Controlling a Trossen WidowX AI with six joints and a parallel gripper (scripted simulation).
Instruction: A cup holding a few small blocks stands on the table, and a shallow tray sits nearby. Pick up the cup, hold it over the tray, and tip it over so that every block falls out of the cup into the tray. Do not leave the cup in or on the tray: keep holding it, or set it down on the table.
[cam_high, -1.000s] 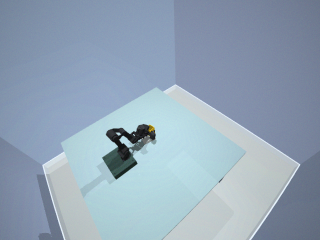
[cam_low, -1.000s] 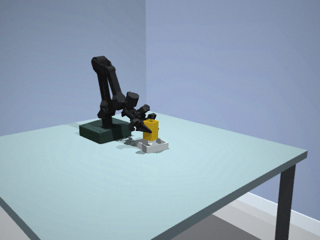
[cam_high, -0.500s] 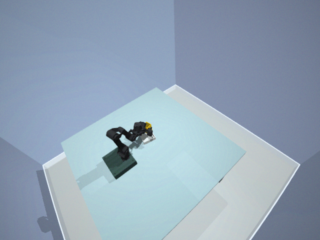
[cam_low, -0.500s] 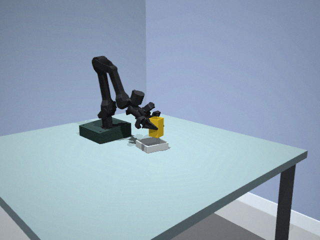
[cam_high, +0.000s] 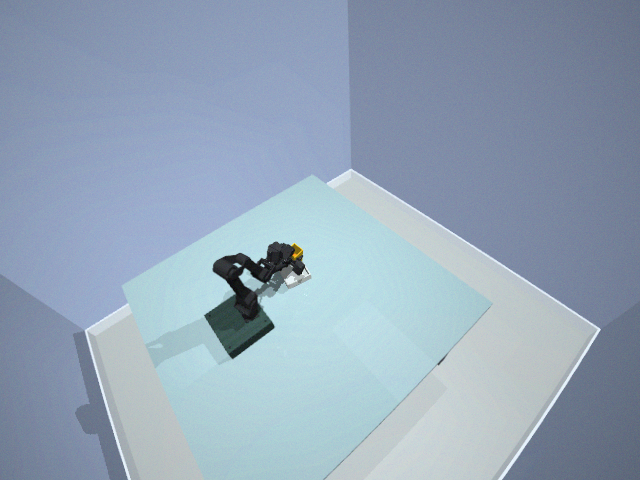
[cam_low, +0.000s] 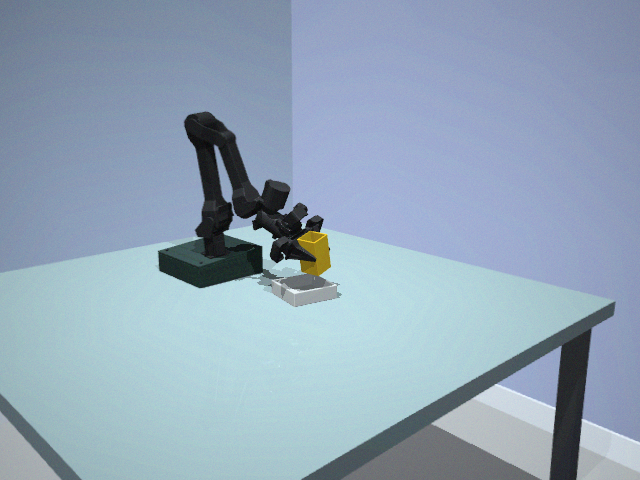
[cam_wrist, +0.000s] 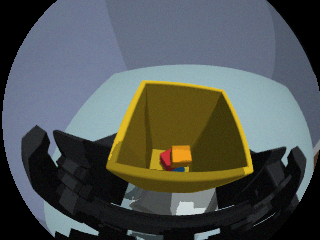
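Spreading beneath everything, the pale teal table (cam_high: 351, 351) (cam_low: 310, 387) (cam_wrist: 250, 90) shows its left, far and right corners from above, with its near corner cut off by the frame. The black arm (cam_high: 238, 286) (cam_low: 209, 170) rises from a dark green base (cam_high: 222, 335) (cam_low: 180, 268), which sits nearer the left corner than the right one, and bends over toward the upper-left edge's side of the surface. The shallow white tray (cam_high: 298, 283) (cam_low: 316, 296) (cam_wrist: 165, 200) rests on the table between the base and the far corner, partly shaded. Above it, clear of both tray and tabletop, is the yellow cup (cam_high: 296, 252) (cam_low: 321, 255) (cam_wrist: 180, 182), tilted slightly, mouth upward. The gripper (cam_high: 298, 256) (cam_low: 321, 254) (cam_wrist: 176, 128) has its jaws clamped on opposite sides of the cup. Down inside lie an orange block (cam_wrist: 181, 156), a red block (cam_wrist: 165, 159) and, partly hidden, a blue block (cam_wrist: 178, 169).
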